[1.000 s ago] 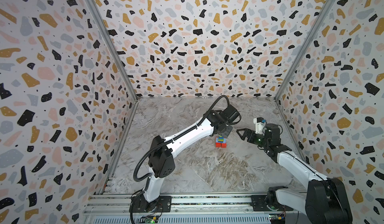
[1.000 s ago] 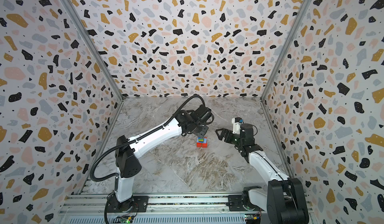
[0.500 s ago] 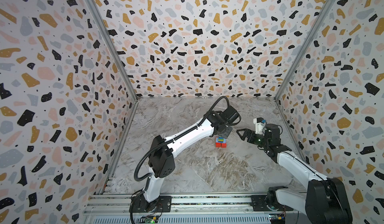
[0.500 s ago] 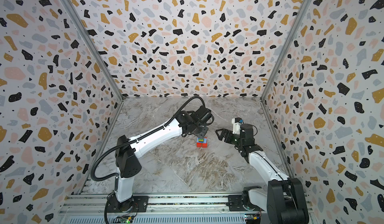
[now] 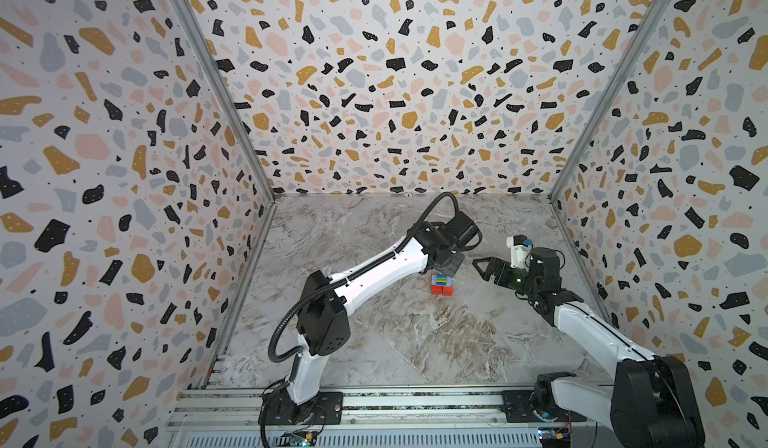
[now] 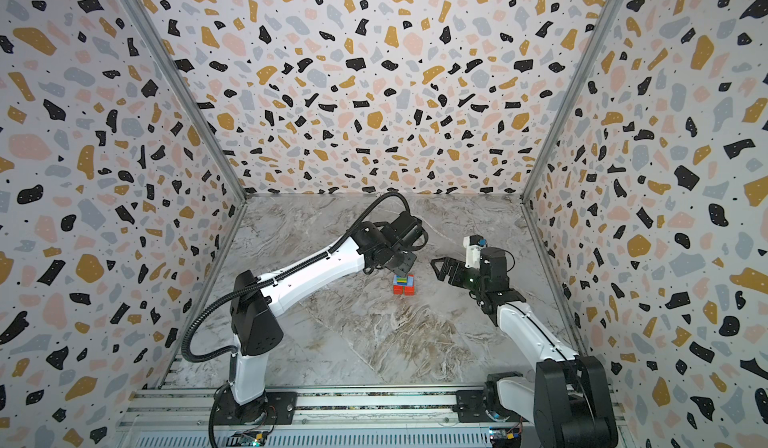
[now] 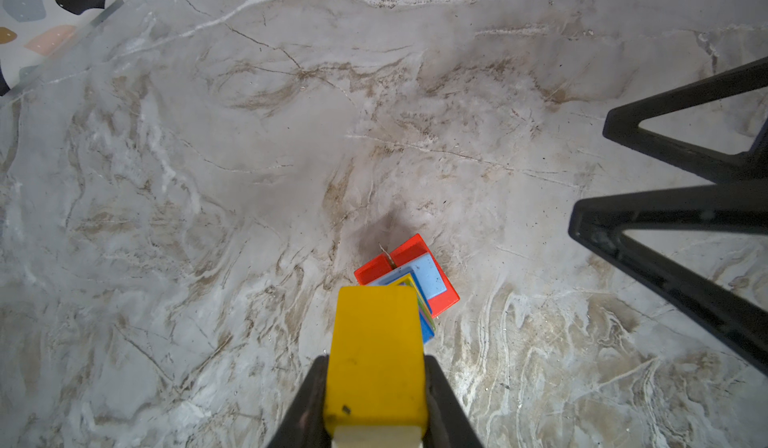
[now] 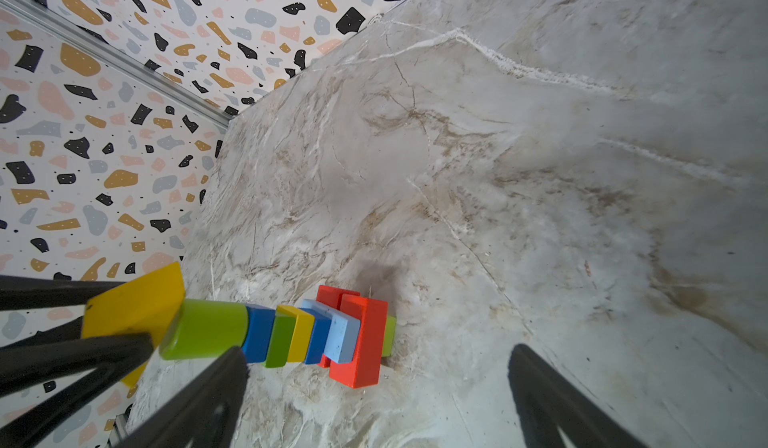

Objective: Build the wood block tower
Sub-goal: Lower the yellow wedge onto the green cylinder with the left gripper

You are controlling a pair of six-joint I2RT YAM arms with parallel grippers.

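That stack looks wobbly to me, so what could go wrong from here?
The left gripper holds the yellow block at the lime cylinder topping the wood block tower; placed off-centre, it could slide off. The tower's layers sit unevenly, so a nudge might topple it. The open right gripper stands close beside it and could bump it.

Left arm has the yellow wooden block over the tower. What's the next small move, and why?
Probably ease the left gripper straight down a touch before releasing. Its fingers are shut on the yellow wooden block, right at the lime cylinder topping the slim multicoloured block tower; contact is unclear. The open right gripper stands beside it.
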